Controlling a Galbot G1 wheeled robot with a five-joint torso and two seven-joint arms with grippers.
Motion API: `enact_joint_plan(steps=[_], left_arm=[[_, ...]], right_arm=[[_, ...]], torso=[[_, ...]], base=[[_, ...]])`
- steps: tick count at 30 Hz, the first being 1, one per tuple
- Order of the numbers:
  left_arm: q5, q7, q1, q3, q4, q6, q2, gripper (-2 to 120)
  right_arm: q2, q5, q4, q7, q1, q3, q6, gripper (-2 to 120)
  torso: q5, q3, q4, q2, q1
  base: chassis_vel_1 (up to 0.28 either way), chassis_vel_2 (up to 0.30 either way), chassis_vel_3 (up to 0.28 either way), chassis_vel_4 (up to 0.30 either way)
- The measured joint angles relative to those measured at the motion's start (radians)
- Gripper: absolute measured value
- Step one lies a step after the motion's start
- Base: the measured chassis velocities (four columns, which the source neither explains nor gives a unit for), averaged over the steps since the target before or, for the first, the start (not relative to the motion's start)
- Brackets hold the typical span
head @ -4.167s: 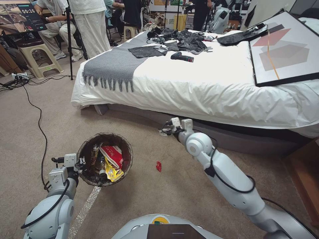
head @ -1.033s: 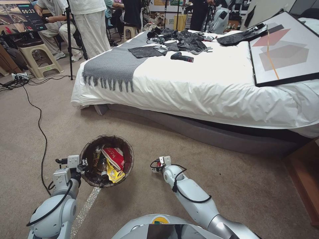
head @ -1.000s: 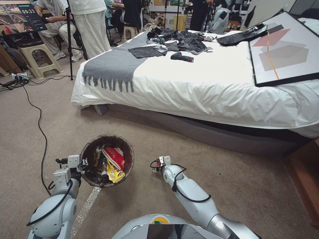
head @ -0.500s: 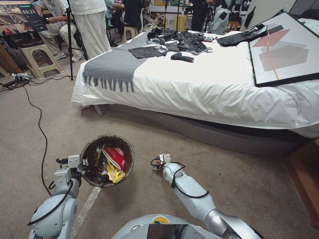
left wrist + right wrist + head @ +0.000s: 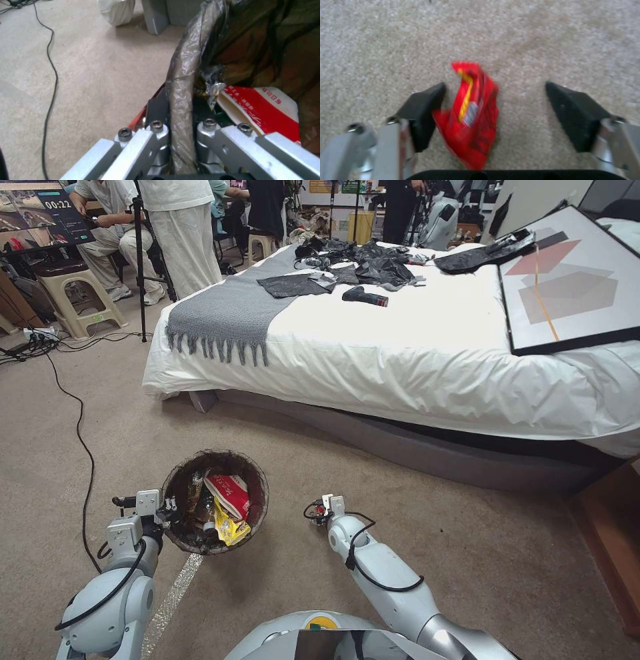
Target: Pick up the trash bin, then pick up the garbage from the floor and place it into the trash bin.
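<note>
The trash bin (image 5: 257, 480), lined with a dark bag, hangs just above the carpet at lower left. It holds garbage: a red-white wrapper (image 5: 230, 492) and a yellow wrapper (image 5: 229, 527). My left gripper (image 5: 163, 508) is shut on the bin's near rim. In the left wrist view the left gripper (image 5: 181, 130) pinches the bagged rim (image 5: 186, 62), with the red-white wrapper (image 5: 266, 107) inside. My right gripper (image 5: 320, 511) is low over the carpet to the right of the bin. In the right wrist view the right gripper (image 5: 496, 115) is open around a small red wrapper (image 5: 471, 117) that lies on the carpet, close to one finger (image 5: 423, 112).
A white-sheeted bed (image 5: 400, 353) with a grey throw and a framed picture (image 5: 567, 280) spans the back. A black cable (image 5: 83, 440) runs along the carpet at left. A shiny tape strip (image 5: 175, 597) lies under the bin. Wooden furniture (image 5: 617, 540) stands at right.
My right arm has drawn back from the bed's base to the red wrapper beside the bin and has hardly shifted over the last second. The left arm and bin stay put.
</note>
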Motion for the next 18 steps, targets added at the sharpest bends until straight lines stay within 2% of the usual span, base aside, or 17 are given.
enact_joint_plan(steps=[1,5,6,9,12,13,18], left_arm=[[0.0,0.0,0.0,0.0,0.0,0.0,0.0,4],[-0.001,0.001,-0.001,0.0,0.004,-0.002,0.001,4],[-0.001,0.001,-0.001,0.0,0.004,-0.002,0.001,4],[-0.001,0.002,0.0,0.0,0.004,-0.002,0.0,4],[-0.001,0.003,0.001,0.0,0.004,-0.002,0.0,4],[0.0,0.003,0.001,0.0,0.004,-0.003,0.0,4],[0.001,0.004,0.002,0.001,0.004,-0.004,-0.003,4]], right_arm=[[0.0,0.0,0.0,0.0,0.0,0.0,0.0,68],[0.001,0.0,0.001,0.005,-0.009,0.0,0.0,48],[0.001,0.0,0.001,0.005,-0.009,0.0,0.0,48],[0.001,0.0,0.002,0.005,-0.009,0.0,0.0,37],[0.001,-0.001,0.003,0.005,-0.008,-0.001,0.0,34],[0.0,-0.004,0.005,0.005,-0.007,-0.003,0.0,28],[0.0,-0.007,0.01,0.005,-0.005,-0.004,0.0,19]], torso=[[0.0,0.0,0.0,0.0,0.0],[0.0001,0.0,0.0002,0.0,0.0],[0.0001,0.0,0.0002,0.0,0.0],[0.0005,0.0,0.0003,0.0,0.0],[0.0006,0.0,0.0005,0.0,0.0],[0.0007,0.0,0.0007,0.0,0.0],[0.0009,0.0,0.0009,0.0,0.0]], base=[[0.0,0.0,0.0,0.0],[0.0,0.0,0.0,0.0],[0.0,0.0,0.0,0.0],[0.0,0.0,0.0,0.0],[0.0,0.0,0.0,0.0],[0.0,0.0,0.0,0.0],[0.0,0.0,0.0,0.0]])
